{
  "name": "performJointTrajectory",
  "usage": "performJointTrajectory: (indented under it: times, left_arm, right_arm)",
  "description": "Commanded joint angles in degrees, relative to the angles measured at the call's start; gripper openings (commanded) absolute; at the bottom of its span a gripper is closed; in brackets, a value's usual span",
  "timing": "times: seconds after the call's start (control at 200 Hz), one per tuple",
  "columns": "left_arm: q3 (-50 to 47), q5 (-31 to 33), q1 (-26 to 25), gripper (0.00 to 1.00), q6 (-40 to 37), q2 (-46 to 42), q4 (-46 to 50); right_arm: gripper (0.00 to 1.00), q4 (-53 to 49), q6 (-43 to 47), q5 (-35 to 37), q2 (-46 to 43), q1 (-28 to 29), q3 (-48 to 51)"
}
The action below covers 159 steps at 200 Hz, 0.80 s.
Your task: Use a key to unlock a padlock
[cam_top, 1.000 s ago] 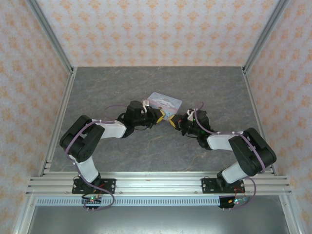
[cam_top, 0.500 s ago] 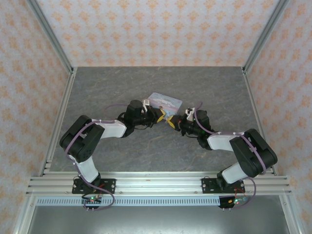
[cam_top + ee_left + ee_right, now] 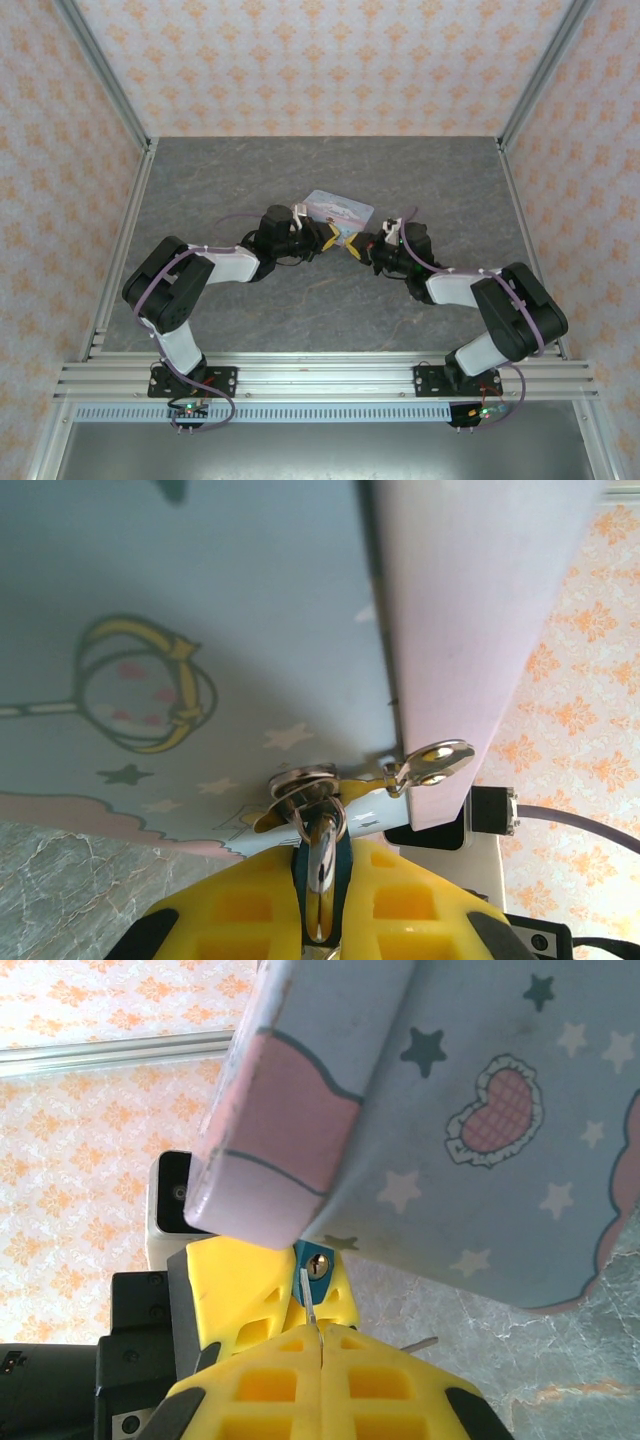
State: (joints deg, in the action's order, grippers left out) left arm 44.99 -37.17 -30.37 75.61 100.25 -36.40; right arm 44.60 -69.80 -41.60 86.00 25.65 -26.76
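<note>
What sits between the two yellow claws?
The padlock, held by the left gripper, and the key in the right gripper, tip near its keyhole: right wrist view.

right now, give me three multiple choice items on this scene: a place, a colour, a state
1. Where is the padlock? A in the right gripper; B in the left gripper, hung on the tin's clasp; C inside the tin
2. The fingers are: A red; B white; C yellow
3. The right gripper is: A shut on the key; B open; C shut on the tin
B, its shackle hooks the clasp in the left wrist view; C, both wrist views show yellow; A, the key sticks out between closed fingers.
</note>
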Motion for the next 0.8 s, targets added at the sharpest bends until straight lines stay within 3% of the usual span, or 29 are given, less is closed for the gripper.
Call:
performJointTrajectory:
  times: [0.0,0.791]
  left_arm:
    - [1.7,-1.4,-0.5,0.00,-0.3,-1.9,-0.5]
    - [1.6,-1.3,-0.6,0.00,-0.7,-1.8,0.1]
  right_arm:
    - [0.00,1.4,1.0,-1.2,0.8,-0.3,-2.0]
    - [0.00,1.2,1.4,-1.5,0.8,-0.3,-0.1]
